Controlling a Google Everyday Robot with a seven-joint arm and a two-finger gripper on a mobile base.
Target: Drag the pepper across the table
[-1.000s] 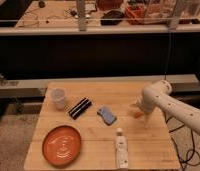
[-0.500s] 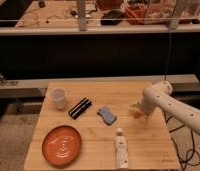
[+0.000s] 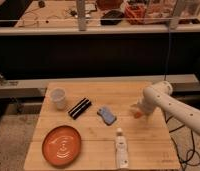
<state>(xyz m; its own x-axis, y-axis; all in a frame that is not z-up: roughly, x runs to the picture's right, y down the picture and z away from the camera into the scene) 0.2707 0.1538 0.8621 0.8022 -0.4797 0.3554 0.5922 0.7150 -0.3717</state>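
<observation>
Evidently light and firm, the pepper should slide easily over the table's smooth planks. Its tapered, waxy skin could still roll or slip away from a push, so the thicker middle looks the safest place to bear on. It lies toward 3 o'clock from the table's centre, near the right edge, mostly covered by the gripper, whose fingers stand spread wide over it. Only an orange patch shows, so its long axis and heading cannot be told.
</observation>
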